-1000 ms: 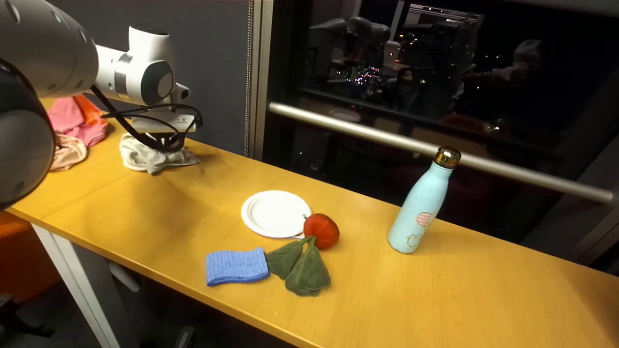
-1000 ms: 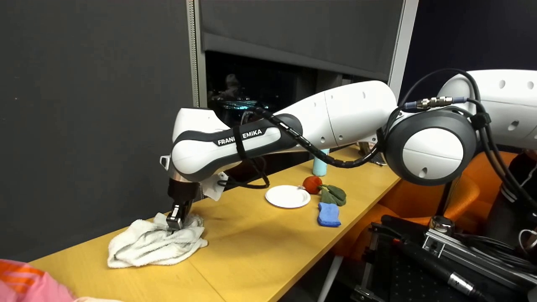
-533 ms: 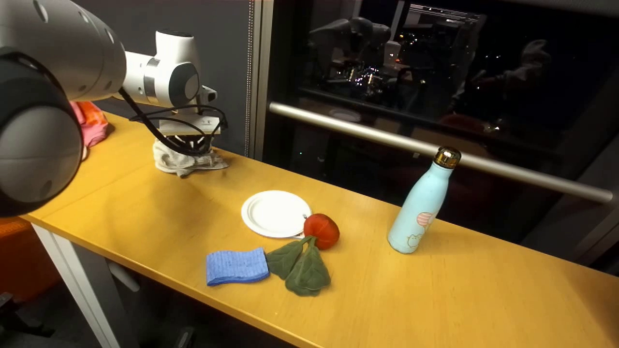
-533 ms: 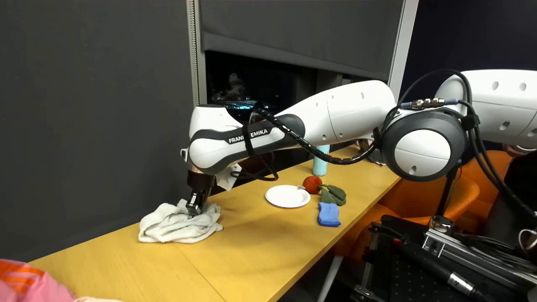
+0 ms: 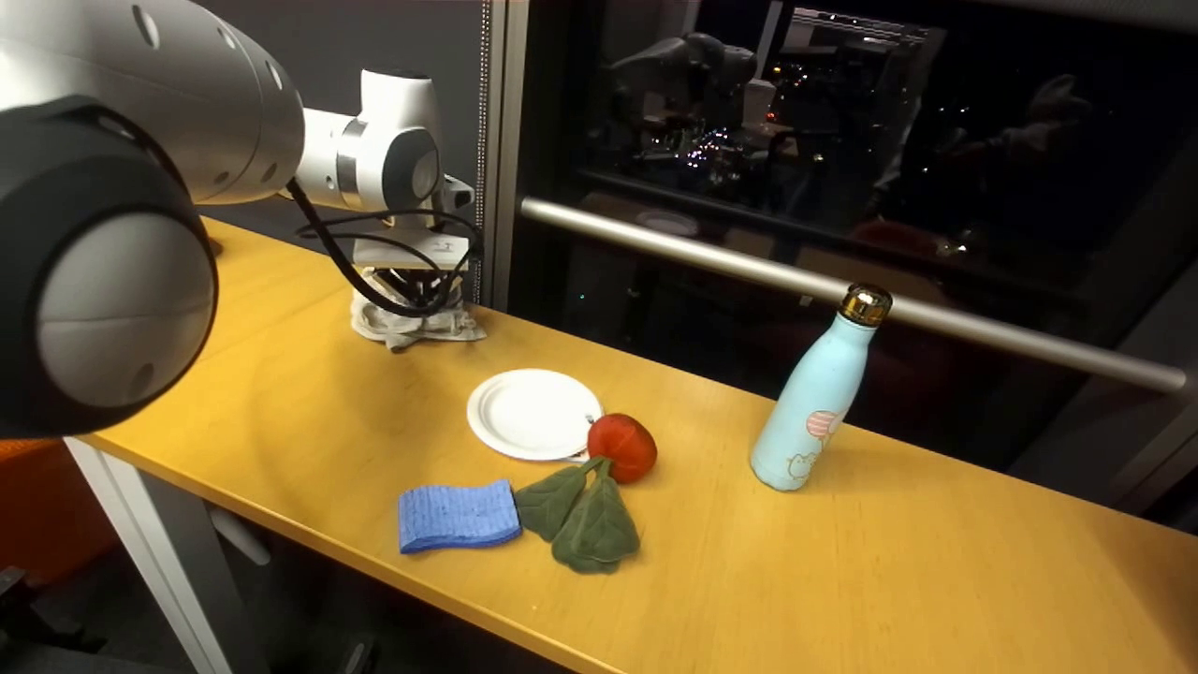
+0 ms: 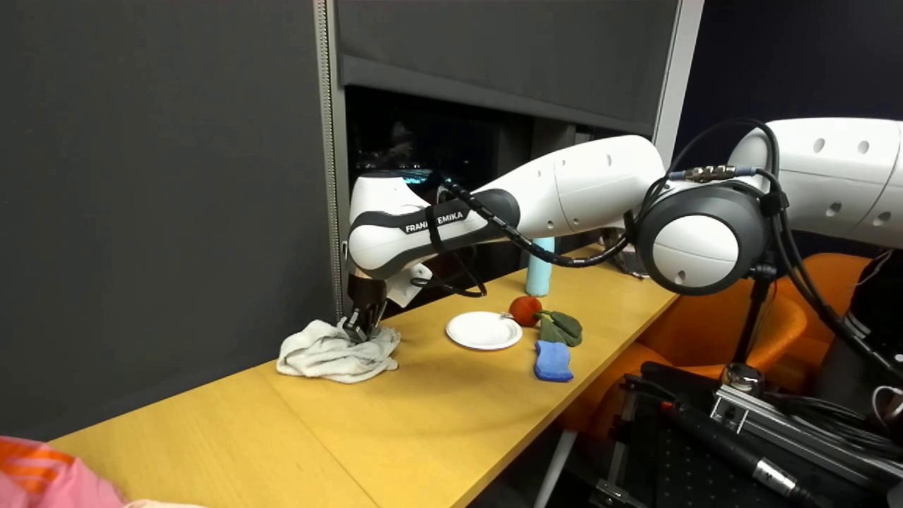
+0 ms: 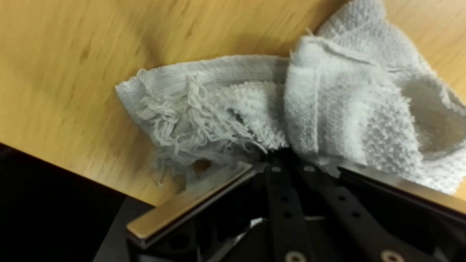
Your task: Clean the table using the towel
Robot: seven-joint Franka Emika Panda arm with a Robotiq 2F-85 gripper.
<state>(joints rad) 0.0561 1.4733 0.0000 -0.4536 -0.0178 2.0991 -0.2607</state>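
Observation:
A crumpled white towel (image 6: 326, 356) lies on the wooden table (image 6: 416, 416) near the wall side. It also shows in an exterior view (image 5: 377, 328), partly behind the arm's cables. My gripper (image 6: 358, 330) points down into the towel from above. In the wrist view my gripper (image 7: 278, 154) has its fingers together with the towel (image 7: 346, 109) bunched between and around the tips. The towel's frayed edge spreads to the left and its folds to the right. The fingertips themselves are buried in the cloth.
A white plate (image 5: 532, 414) lies right of the towel, touching a red vegetable toy (image 5: 623, 447) with green leaves (image 5: 591, 534). A blue sponge (image 5: 459, 517) lies near the front edge. A light blue bottle (image 5: 812, 402) stands farther right. Pink cloth (image 6: 56, 474) lies at the table's far end.
My gripper and the towel have slid together along the table towards the plate, rightwards in both exterior views. The plate, red toy, sponge and bottle have not moved.

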